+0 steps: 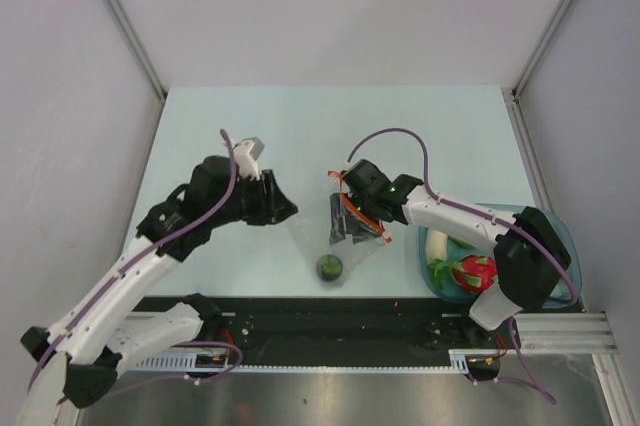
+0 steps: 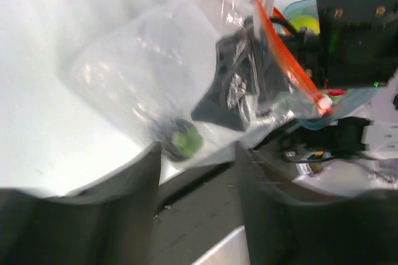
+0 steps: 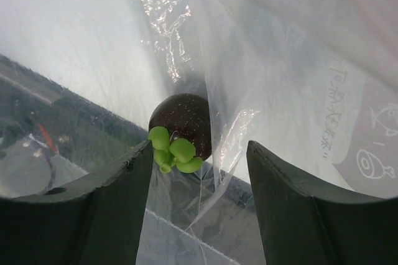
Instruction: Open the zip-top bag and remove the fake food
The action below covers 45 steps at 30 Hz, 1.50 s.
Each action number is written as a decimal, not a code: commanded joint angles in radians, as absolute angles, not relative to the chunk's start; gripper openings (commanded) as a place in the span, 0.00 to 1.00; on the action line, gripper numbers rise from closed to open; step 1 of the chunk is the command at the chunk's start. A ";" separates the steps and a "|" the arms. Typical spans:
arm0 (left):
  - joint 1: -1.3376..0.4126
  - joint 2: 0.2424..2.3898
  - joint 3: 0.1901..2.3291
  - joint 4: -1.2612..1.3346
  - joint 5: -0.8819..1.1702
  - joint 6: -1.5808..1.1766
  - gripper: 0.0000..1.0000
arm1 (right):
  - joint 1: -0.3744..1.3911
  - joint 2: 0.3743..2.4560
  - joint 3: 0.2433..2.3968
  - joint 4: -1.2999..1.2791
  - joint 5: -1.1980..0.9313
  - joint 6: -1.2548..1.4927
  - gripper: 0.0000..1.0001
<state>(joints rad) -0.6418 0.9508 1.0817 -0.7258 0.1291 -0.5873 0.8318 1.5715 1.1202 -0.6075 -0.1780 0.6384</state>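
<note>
The zip-top bag [image 1: 345, 246] lies at the table's middle, its red-orange zip strip [image 1: 367, 211] lifted. My right gripper [image 1: 342, 224] reaches in through the mouth, open, with loose bag film [image 3: 249, 91] between its fingers. Just ahead of them, a small dark round piece of fake food with green leaves [image 3: 181, 129] rests in the bag's bottom [image 1: 329, 267]. My left gripper [image 1: 290, 211] hangs open just left of the bag, touching nothing. In the left wrist view the bag [image 2: 137, 72] and the dark piece [image 2: 185, 141] lie beyond my open left gripper [image 2: 198, 172].
A teal oval tray [image 1: 565, 236] stands at the right near edge, holding a white radish [image 1: 437, 244] and a pink-red dragon fruit [image 1: 476, 271]. The black base rail [image 1: 320, 318] runs along the near edge, close to the bag.
</note>
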 commanded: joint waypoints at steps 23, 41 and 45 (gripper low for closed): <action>-0.710 1.327 0.560 -0.158 0.548 -0.870 0.06 | 0.930 1.574 1.022 -0.474 -0.356 0.706 0.48; -0.713 1.379 0.569 -0.153 0.534 -0.839 0.04 | 1.022 1.687 1.074 -0.615 -0.143 0.627 0.65; -0.713 1.382 0.572 -0.155 0.529 -0.838 0.03 | 1.038 1.700 1.091 -0.658 -0.100 0.617 0.70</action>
<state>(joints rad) -0.7071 1.3804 0.5343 -0.1997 0.5125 -0.8536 1.0157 1.6836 1.0573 -0.5549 -0.1894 0.6537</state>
